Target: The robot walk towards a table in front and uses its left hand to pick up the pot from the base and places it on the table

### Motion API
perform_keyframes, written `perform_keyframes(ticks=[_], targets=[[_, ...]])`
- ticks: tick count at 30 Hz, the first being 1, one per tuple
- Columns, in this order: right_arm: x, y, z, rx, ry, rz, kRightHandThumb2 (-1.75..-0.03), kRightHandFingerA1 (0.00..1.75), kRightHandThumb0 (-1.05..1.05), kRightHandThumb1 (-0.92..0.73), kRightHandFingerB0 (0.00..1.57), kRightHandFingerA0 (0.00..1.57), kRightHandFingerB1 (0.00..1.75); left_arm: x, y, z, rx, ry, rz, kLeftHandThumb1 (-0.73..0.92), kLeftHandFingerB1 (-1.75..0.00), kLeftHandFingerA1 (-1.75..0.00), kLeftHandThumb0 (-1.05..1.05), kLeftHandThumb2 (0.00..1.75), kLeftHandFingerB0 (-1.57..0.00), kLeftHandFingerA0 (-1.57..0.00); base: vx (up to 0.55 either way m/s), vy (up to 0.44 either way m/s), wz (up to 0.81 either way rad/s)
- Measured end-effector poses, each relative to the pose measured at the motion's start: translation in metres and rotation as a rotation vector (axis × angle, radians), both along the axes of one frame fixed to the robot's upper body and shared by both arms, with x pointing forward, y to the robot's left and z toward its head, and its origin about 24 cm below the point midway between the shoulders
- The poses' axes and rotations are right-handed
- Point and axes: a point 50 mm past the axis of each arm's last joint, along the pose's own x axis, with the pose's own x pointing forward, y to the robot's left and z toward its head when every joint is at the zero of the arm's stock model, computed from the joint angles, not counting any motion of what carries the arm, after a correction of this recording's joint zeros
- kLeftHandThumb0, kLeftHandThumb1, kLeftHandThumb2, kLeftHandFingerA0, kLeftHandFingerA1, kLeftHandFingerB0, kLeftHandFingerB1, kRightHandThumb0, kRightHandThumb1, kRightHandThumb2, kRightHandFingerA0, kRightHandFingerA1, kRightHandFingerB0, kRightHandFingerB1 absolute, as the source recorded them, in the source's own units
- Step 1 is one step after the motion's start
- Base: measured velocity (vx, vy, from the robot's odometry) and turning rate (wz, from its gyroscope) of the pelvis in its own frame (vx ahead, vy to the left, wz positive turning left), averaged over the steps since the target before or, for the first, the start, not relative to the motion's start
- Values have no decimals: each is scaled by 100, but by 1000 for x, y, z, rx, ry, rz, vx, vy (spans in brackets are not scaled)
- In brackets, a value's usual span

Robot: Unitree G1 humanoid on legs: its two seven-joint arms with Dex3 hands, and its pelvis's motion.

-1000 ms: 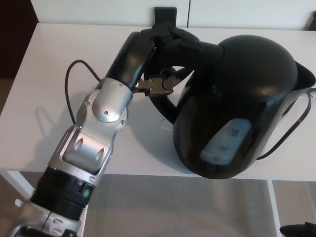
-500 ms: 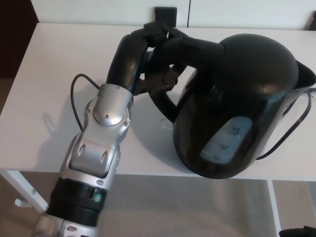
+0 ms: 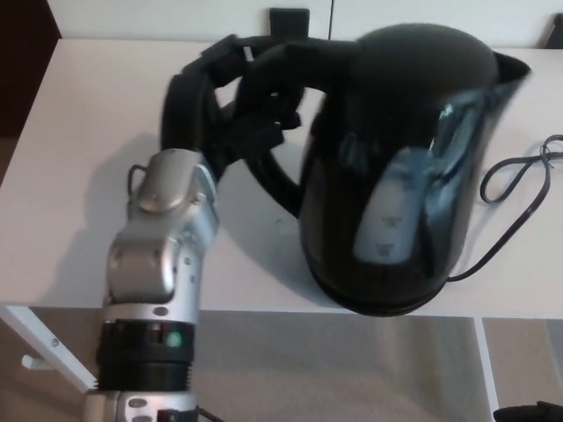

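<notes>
Head view: your left hand (image 3: 251, 110) is clenched round the handle (image 3: 280, 189) of the black pot (image 3: 396, 167), which is tilted over the white bench (image 3: 79, 158) near its front edge, a cable (image 3: 515, 176) looped at its right.

A black cord (image 3: 485, 185) lies looped near the right edge of the table (image 3: 79, 132), with one strand trailing toward the front edge. A small black block (image 3: 290, 19) sits at the middle of the far edge. Dark brown furniture (image 3: 22, 61) stands beyond the far left corner. Grey floor (image 3: 334, 369) shows below the front edge.
</notes>
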Motion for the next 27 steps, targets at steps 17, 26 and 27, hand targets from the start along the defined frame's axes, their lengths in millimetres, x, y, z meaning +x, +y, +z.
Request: perform_keyframes(ticks=[17,26,27], targets=[[4,1,2,-23,-4,26,-57,54,-48,-56,67,85,49,4,82,78,-139,-119,163,81,-108,-157,-22,66,-65,-71,0,0,0],[4,0,2,-47,5,42,-57,54,-45,-55,69,87,49,-11,138,81,11,-132,212,75,-94,-156,-23,63,-72,-71,0,0,0],[4,0,1,-48,8,42,-57,54,-45,-55,69,86,49,-12,142,78,23,-122,214,75,-100,-153,-25,63,-69,-77,0,0,0]])
